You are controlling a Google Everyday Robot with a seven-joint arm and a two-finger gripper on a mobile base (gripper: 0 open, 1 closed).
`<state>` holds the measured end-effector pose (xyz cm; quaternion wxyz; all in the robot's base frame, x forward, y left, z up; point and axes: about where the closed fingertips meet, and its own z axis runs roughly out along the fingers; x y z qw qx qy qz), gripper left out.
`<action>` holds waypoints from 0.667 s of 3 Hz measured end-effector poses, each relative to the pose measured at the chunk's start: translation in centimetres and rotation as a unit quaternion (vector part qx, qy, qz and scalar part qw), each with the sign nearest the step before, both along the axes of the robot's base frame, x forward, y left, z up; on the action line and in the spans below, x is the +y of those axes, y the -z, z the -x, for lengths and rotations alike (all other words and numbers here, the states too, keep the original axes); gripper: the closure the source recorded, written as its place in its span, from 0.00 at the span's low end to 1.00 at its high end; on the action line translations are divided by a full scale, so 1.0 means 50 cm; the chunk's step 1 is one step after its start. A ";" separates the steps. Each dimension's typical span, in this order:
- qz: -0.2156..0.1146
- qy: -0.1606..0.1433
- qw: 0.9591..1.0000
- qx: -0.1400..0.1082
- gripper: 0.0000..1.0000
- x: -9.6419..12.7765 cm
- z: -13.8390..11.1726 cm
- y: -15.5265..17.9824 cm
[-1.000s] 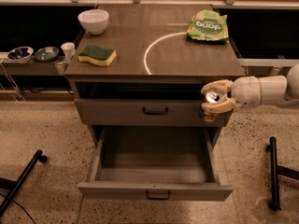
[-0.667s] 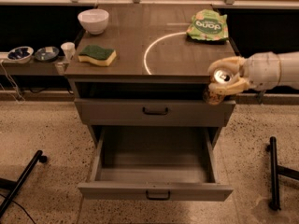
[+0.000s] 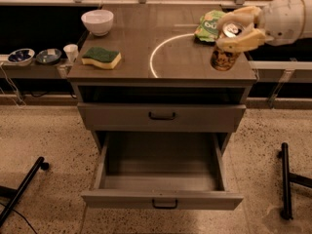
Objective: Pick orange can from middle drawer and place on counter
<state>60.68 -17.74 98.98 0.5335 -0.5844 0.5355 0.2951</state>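
My gripper (image 3: 237, 29) comes in from the right and is shut on the orange can (image 3: 225, 55), its cream fingers (image 3: 243, 40) clasped around the can's silver top. The can hangs upright over the right front part of the counter (image 3: 131, 57), just right of the white arc line (image 3: 155, 52); I cannot tell whether it touches the surface. The middle drawer (image 3: 161, 199) is pulled fully out below and its inside is empty. The closed drawer front above it (image 3: 161, 116) has a dark handle.
On the counter stand a white bowl (image 3: 97, 22) at the back left, a green-yellow sponge (image 3: 101, 57) at the left front and a green snack bag (image 3: 210, 25) behind the can. A side shelf at left holds small bowls (image 3: 34, 56) and a cup (image 3: 71, 51). Black legs (image 3: 285, 179) stand on the floor at right.
My gripper has lifted the orange can from beside the cabinet's right edge, at drawer height, up and over the counter's right front part.
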 end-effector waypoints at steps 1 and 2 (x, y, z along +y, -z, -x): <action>-0.008 0.066 0.996 0.065 1.00 0.040 -0.098 0.003; -0.060 0.110 0.981 0.148 1.00 0.100 -0.198 0.074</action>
